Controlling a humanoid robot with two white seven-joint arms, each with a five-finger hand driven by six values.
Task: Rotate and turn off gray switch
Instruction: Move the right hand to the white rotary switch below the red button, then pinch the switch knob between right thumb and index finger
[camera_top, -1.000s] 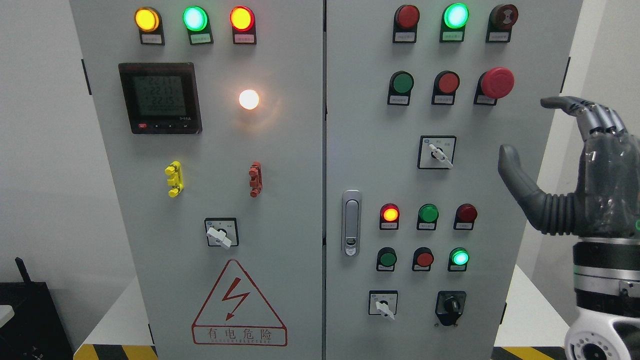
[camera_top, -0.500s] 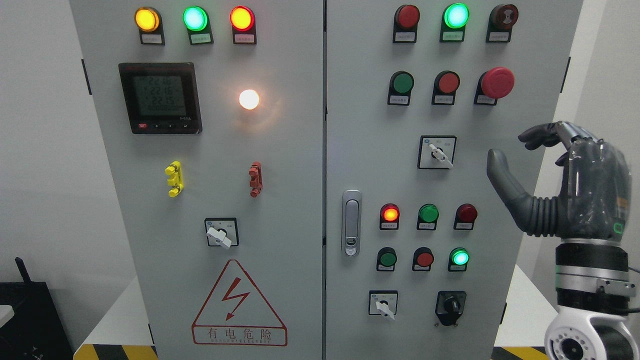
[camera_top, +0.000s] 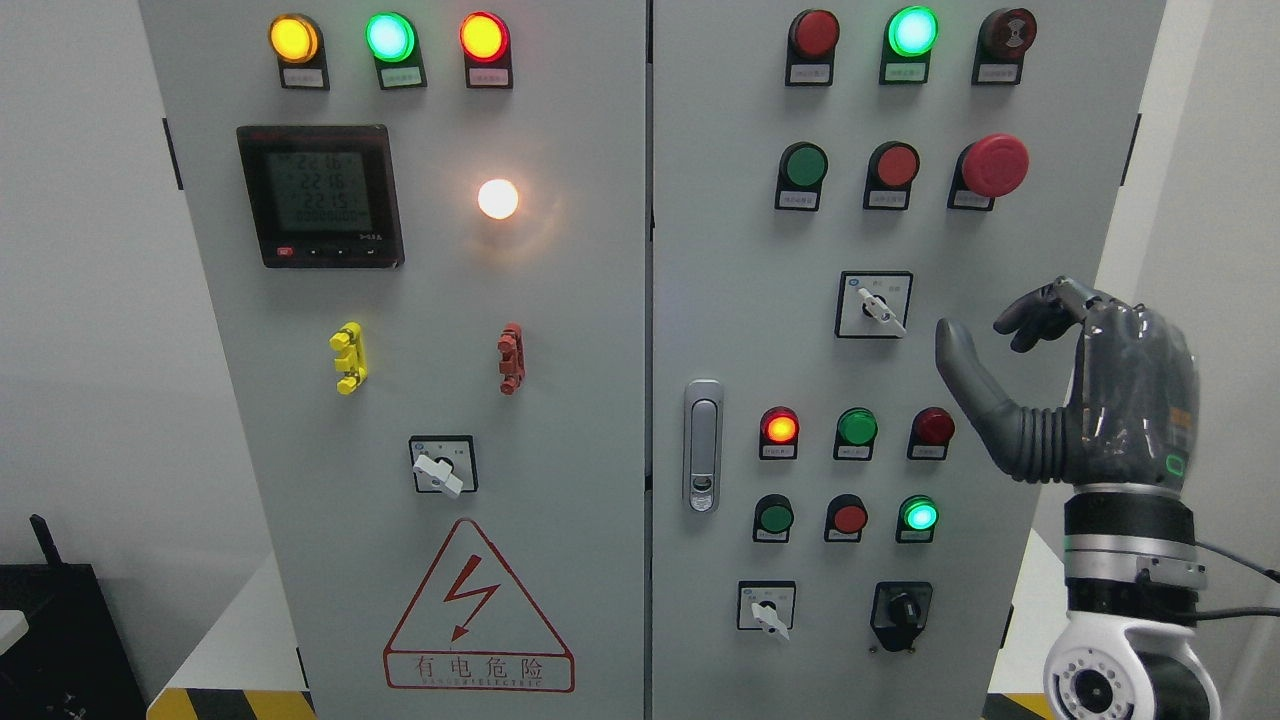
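The grey electrical cabinet (camera_top: 600, 330) has three rotary switches with pale grey handles: one on the right door's upper middle (camera_top: 874, 306), one at its lower part (camera_top: 767, 608), and one on the left door (camera_top: 442, 467). All three handles point down-right. My right hand (camera_top: 985, 335) is raised in front of the right door's right edge, just right of the upper switch and apart from it. Its thumb (camera_top: 960, 365) sticks out to the left, the fingers (camera_top: 1030, 315) are half bent above it, and it holds nothing. The left arm is out of view.
A black rotary switch (camera_top: 901, 608) sits at the lower right. Red and green push buttons and lamps (camera_top: 858, 427) fill the right door, with a red mushroom stop button (camera_top: 993, 165) above my hand. A door handle (camera_top: 703, 445) is at the centre. A meter (camera_top: 320, 195) is on the left door.
My right hand has moved down and to the left, closer to the upper right-door switch. Its fingers have bent from stretched out to half curled. The switches have not turned.
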